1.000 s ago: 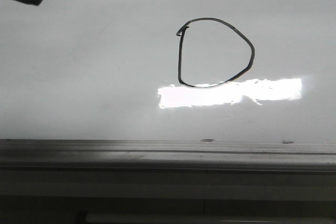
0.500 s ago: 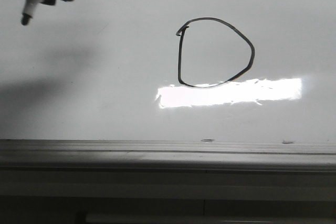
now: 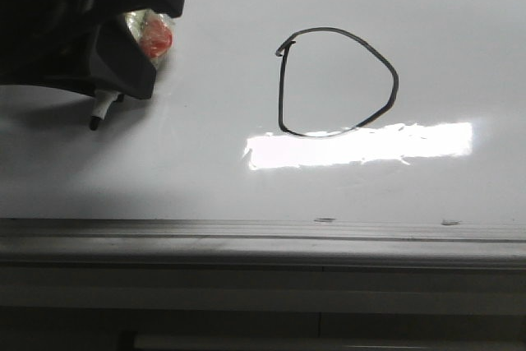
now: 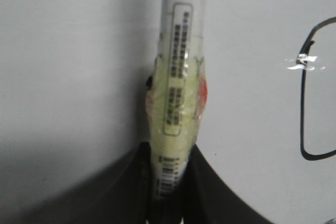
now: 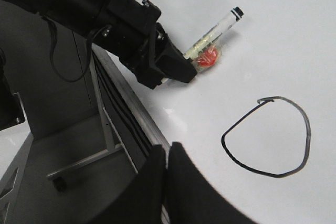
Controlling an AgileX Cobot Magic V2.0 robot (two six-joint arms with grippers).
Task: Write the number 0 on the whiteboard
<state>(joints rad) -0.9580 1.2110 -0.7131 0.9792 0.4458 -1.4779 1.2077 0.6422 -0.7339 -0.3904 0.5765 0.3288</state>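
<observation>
The number 0 point(image 3: 339, 81) is a thin black closed loop, straight on its left and rounded on its right, drawn on the glossy whiteboard point(image 3: 205, 170). It also shows in the right wrist view point(image 5: 268, 137) and partly in the left wrist view point(image 4: 310, 93). My left gripper point(image 3: 115, 80) is shut on a white marker point(image 4: 178, 93) wrapped in tape with a red patch. The marker's black tip point(image 3: 94, 124) points at the board, left of the loop. My right gripper point(image 5: 168, 153) is shut and empty, near the board's lower edge.
A bright rectangular glare patch point(image 3: 362, 144) lies just under the loop. A grey metal ledge point(image 3: 263, 240) runs along the board's lower edge. In the right wrist view the left arm point(image 5: 105, 19) and a metal frame point(image 5: 105, 129) stand beside the board.
My left gripper with the marker has moved down and to the right into the front view, toward the loop. The loop and the glare are the same.
</observation>
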